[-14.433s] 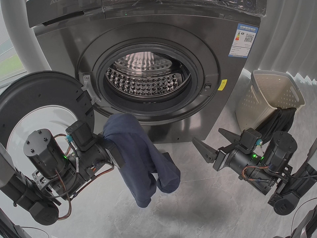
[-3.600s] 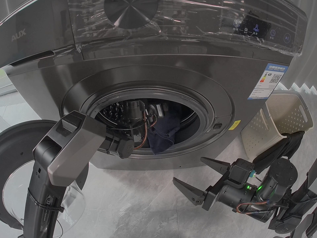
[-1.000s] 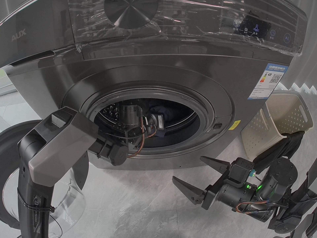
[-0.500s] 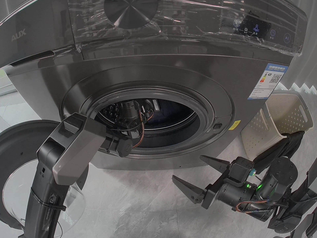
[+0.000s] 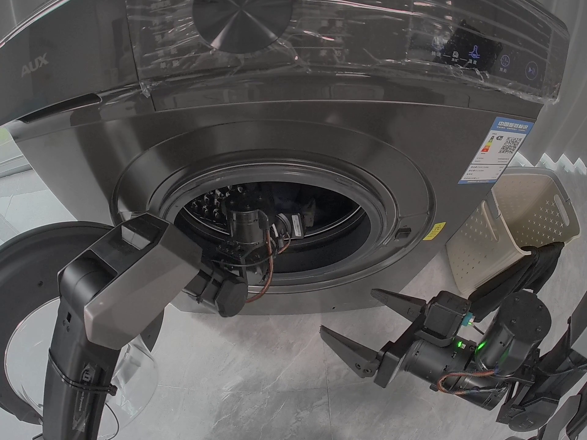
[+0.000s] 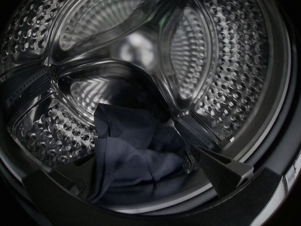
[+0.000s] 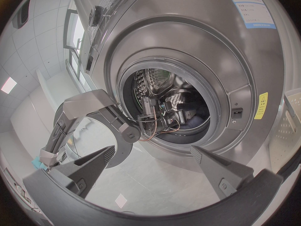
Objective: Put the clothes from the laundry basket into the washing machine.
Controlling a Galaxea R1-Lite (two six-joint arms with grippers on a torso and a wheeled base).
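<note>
Grey veined floor [image 5: 263,368], white tiled ceiling [image 7: 37,25] and a bright window [image 7: 74,36].

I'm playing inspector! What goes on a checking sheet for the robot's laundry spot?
Surface: grey tiled floor.
Job's things: washer with its door swung open; blue garment lying in the drum; basket to the right of the washer, a dark cloth hanging over its rim.
Clutter: nothing seen.
Grippers: left gripper inside the washer's opening, jaws open, near the garment; right gripper low before the washer, jaws open, empty.
Cables: looped wires on the left wrist; a wire on the right wrist.
Surroundings: white curtain behind the basket; plastic film on the washer's top.
</note>
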